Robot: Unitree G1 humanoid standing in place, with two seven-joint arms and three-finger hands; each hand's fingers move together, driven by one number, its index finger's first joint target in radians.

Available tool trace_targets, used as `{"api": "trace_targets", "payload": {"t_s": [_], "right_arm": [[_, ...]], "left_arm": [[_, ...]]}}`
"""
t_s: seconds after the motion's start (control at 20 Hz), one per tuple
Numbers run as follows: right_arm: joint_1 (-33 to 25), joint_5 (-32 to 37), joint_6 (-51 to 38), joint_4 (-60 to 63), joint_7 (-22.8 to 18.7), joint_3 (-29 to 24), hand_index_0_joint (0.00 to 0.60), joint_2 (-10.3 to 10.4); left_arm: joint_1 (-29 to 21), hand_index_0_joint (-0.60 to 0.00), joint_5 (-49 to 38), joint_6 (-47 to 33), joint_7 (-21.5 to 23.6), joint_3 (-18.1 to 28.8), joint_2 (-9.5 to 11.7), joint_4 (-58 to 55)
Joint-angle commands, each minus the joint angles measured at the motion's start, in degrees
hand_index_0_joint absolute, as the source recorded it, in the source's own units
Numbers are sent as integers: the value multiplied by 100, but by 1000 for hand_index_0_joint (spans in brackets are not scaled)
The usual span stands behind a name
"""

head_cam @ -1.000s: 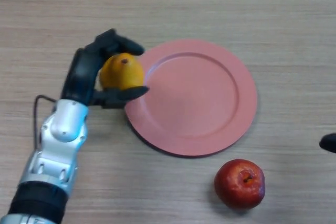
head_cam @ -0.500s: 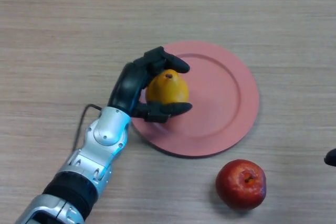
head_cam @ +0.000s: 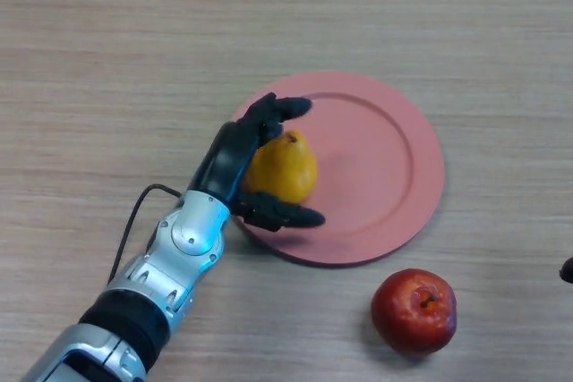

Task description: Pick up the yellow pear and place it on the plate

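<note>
The yellow pear (head_cam: 283,168) lies on the left part of the pink plate (head_cam: 385,167). My left hand (head_cam: 229,158) is right beside it on its left. The fingers (head_cam: 279,112) reach out over the plate's rim past the pear's top, and the thumb (head_cam: 291,216) stretches out just below the pear. The fingers look spread and loosened rather than clamped on the fruit. Only a small black tip of my right hand (head_cam: 567,269) shows at the right edge.
A red apple (head_cam: 414,309) sits on the wooden table (head_cam: 107,60) below the plate's right side, in front of it. My left forearm (head_cam: 170,261) comes in from the lower left.
My left hand carried the pear rightwards from beside the plate onto its left part, lowered it, and its fingers and thumb have spread away from the fruit.
</note>
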Motion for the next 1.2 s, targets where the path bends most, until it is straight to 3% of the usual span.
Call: {"api": "trace_targets", "payload": {"t_s": [0.05,0.3,0.45,0.55,0.7,0.95,1.2], "right_arm": [[-162,-26,-817,-254,19,-415,0,-214],[-217,55,-665,-332,-73,-268,0,-201],[-295,234,-522,-359,-172,-184,0,-191],[-378,314,-546,-277,-273,-59,0,-210],[-454,414,-763,-39,-441,244,0,-183],[-479,286,-1312,529,-549,681,0,-194],[-579,211,-1682,929,-618,1014,0,-157]], "left_arm": [[-180,0,85,-229,19,537,76,-581],[520,0,559,201,-271,1687,76,-2278],[1027,0,867,1198,-951,2294,76,-3666],[1375,0,1076,1210,-1107,2526,199,-4429],[1836,0,683,1626,-1351,2938,423,-5505],[2476,0,248,1383,-1641,3521,887,-5960],[3104,0,-172,1562,-2165,4123,1085,-6748]]}}
